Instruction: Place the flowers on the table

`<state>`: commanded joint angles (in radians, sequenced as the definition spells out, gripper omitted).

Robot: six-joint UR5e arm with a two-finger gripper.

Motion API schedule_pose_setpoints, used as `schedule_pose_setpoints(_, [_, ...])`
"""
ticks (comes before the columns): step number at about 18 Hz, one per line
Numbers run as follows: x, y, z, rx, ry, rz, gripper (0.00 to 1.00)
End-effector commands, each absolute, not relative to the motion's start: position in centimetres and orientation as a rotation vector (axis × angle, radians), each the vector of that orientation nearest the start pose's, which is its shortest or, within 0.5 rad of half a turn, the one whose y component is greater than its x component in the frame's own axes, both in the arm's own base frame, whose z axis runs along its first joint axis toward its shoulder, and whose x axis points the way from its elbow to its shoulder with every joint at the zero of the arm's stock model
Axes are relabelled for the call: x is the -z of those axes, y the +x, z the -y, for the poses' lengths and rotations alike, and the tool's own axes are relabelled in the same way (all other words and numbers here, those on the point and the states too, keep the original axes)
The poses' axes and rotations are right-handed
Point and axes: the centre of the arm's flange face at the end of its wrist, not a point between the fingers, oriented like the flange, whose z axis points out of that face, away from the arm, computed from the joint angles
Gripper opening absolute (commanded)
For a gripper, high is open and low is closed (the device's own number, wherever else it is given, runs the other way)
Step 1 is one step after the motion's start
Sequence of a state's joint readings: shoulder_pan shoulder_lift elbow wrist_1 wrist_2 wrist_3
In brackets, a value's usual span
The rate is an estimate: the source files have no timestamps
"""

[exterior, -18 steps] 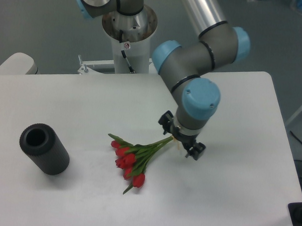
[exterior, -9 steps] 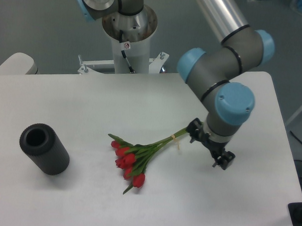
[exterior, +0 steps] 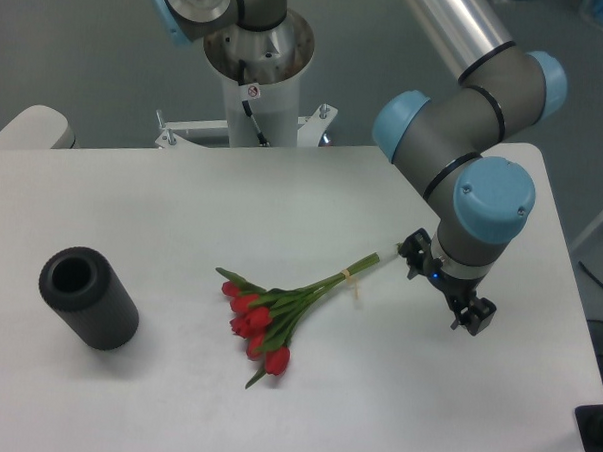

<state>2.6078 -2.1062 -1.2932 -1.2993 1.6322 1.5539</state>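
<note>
Spanning the view, one table (exterior: 133,199) holds one dark cylinder (exterior: 87,298) at left and one bunch of flowers (exterior: 278,310) lying flat mid-table. We see our gripper (exterior: 446,289) just beyond the pale stem ends, jaws apart, gripping nothing.

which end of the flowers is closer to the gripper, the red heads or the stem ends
The pale stem ends of the flowers point up and right toward the gripper, just short of it. The red heads lie at the far lower-left end, toward the dark cylinder.
</note>
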Motion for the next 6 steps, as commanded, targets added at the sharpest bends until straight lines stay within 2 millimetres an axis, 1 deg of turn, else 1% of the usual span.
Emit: schedule_pose_setpoints(6, [-32.8,-53.4,-46.32,-0.05,-3.084,-0.845,1.0])
